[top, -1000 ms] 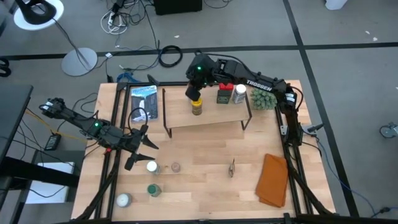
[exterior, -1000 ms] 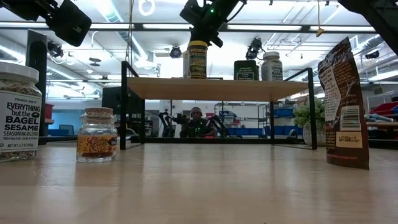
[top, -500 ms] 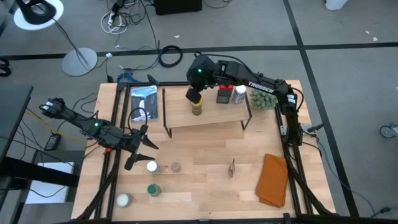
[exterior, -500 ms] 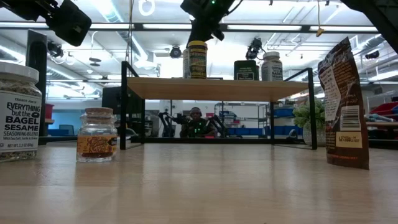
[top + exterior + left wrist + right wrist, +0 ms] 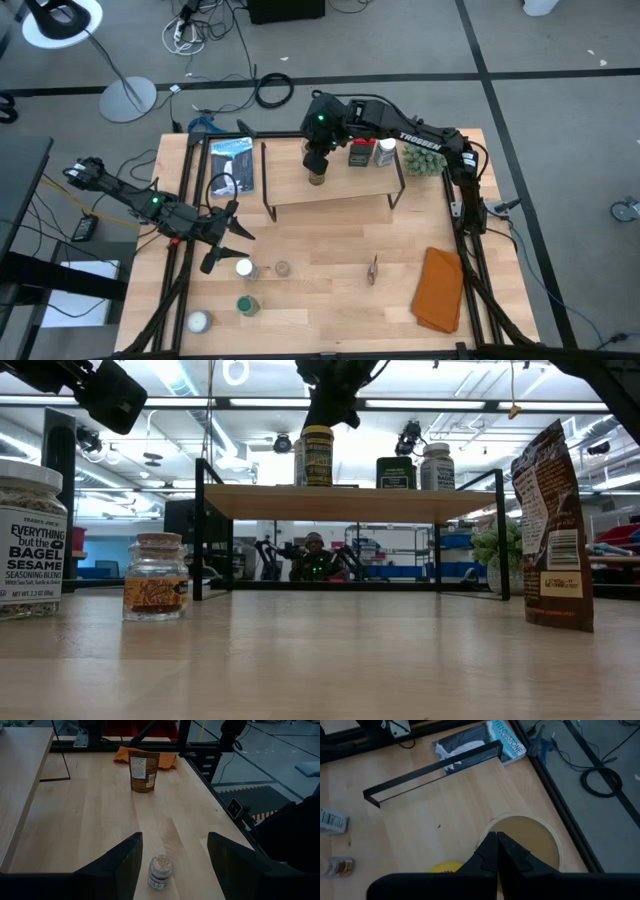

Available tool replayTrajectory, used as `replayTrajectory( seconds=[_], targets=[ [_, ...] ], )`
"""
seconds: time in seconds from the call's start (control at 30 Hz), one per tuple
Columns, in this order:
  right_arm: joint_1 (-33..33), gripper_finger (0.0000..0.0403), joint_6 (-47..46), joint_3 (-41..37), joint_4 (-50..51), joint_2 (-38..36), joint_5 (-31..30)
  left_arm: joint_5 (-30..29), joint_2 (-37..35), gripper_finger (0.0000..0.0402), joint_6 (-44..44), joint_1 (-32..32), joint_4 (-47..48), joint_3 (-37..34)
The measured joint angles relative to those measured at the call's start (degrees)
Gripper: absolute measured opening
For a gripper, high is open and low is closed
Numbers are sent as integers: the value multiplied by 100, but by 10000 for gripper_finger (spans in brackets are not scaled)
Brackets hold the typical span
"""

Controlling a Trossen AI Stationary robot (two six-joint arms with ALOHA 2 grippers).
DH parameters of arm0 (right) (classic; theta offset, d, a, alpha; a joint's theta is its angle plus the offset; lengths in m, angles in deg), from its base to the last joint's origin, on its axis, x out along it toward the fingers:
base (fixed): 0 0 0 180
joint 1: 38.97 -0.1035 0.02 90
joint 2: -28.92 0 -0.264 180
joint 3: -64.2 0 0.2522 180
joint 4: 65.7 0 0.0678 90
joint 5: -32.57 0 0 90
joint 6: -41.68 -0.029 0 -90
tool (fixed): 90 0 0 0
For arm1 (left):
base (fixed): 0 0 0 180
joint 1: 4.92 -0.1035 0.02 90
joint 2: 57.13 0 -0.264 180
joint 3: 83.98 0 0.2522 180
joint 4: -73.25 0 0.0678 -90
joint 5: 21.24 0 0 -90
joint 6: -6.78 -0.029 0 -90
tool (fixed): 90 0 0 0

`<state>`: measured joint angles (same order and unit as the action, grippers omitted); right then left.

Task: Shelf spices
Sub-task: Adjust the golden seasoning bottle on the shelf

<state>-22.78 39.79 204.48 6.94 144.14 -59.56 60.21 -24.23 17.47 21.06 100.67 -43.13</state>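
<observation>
The big wooden bench (image 5: 330,300) holds everything, and near its back edge stands the shelf (image 5: 345,185), a low pale plank on thin black legs. On the shelf plank I can see a jar with a yellow lid and a dark label (image 5: 318,456), a dark green tin (image 5: 395,472), and a white-capped jar (image 5: 437,465), all standing up in a row. The right gripper (image 5: 496,851) hangs just over the yellow-lid jar with its fingers pressed tight together and nothing between them. Through that arm's camera a tan round lid (image 5: 527,837) sits right under the fingertips, next to the yellow one. At the front left of the bench stand more spices: a big jar of seeds (image 5: 30,540) that reads "EVERYTHING but the BAGEL SESAME SEASONING BLEND" with "TRADER JOE'S" above it, a small glass jar with an orange label and cork-coloured lid (image 5: 156,577), a green-topped jar (image 5: 247,305) and a white-topped jar (image 5: 198,321). A brown pouch (image 5: 143,771) stands upright near the front right with a white label I cannot read. An orange cloth (image 5: 438,290) lies flat by the right edge. A blue book (image 5: 232,165) lies left of the shelf. The left gripper (image 5: 172,860) waits well above the bench at the left side, fingers partly apart, holding nothing, with the seed jar just in front.
</observation>
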Motion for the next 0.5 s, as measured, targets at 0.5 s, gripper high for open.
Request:
replayTrajectory(
  seconds=[0.5],
  targets=[
    [42,0,-107,-27,-361,132,-391,0,2,229,4,0,1,1]
  ],
)
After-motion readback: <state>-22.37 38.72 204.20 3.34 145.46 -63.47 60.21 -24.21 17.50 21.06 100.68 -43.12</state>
